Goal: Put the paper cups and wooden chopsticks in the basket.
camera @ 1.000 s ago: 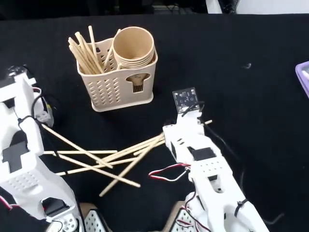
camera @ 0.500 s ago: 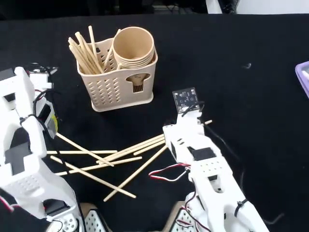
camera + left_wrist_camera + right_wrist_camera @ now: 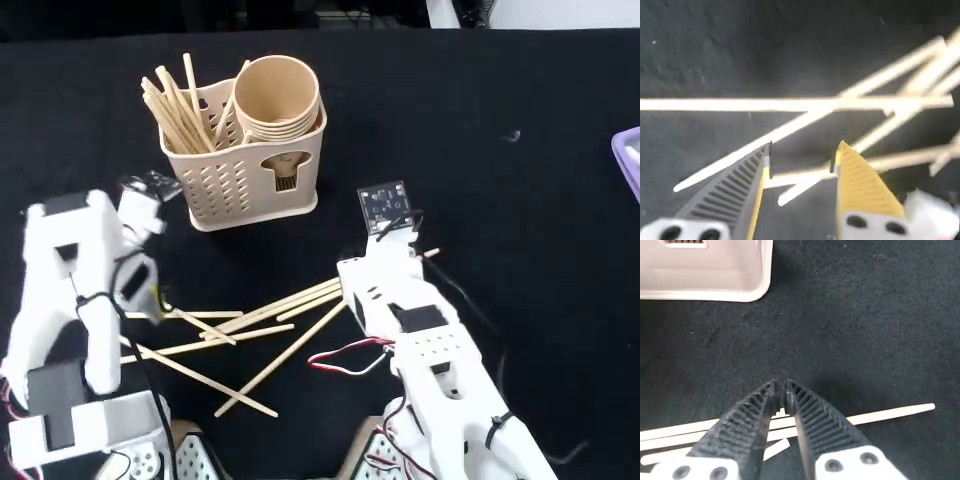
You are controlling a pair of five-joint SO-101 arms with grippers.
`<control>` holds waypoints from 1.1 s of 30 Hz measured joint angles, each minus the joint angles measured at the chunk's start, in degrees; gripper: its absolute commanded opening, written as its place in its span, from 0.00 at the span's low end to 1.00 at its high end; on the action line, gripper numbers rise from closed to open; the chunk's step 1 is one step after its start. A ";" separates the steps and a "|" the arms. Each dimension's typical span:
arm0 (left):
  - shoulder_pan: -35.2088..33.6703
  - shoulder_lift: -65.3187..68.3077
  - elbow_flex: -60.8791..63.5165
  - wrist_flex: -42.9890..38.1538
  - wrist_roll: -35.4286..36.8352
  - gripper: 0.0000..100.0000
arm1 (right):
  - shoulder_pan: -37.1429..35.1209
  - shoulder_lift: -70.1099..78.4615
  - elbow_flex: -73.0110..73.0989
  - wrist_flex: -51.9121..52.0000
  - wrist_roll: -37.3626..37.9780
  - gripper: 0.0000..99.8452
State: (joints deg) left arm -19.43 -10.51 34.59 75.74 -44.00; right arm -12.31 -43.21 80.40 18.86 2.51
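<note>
Left claw [image 3: 802, 150] is spread over the loose chopsticks [image 3: 265, 312]. Right claw [image 3: 781, 387] is pressed together; its arm hides chopstick ends at centre frame.

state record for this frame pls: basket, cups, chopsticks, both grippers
basket: upright on the table
paper cups: stacked, inside the basket
stowed chopsticks: bunch standing in the basket, beside the cups
loose chopsticks: crossed pile on the table between the arms
left gripper: open, over the loose chopsticks
right gripper: shut, low at the pile's edge
</note>
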 measured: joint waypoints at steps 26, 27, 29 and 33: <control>5.98 -4.22 15.21 -22.95 -6.24 0.27 | 0.00 0.00 0.00 0.00 0.00 0.03; 5.98 -4.31 15.47 -23.12 -6.24 0.27 | 0.00 0.00 0.00 0.00 0.00 0.03; 5.89 -4.31 15.47 -23.21 -6.33 0.25 | 0.00 0.00 0.00 0.00 0.00 0.03; 4.48 -4.31 15.56 -23.30 -6.33 0.18 | 0.00 0.00 0.00 0.00 0.00 0.03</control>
State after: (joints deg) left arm -14.95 -14.81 50.15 52.44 -50.33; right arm -12.31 -43.21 80.40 18.86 2.51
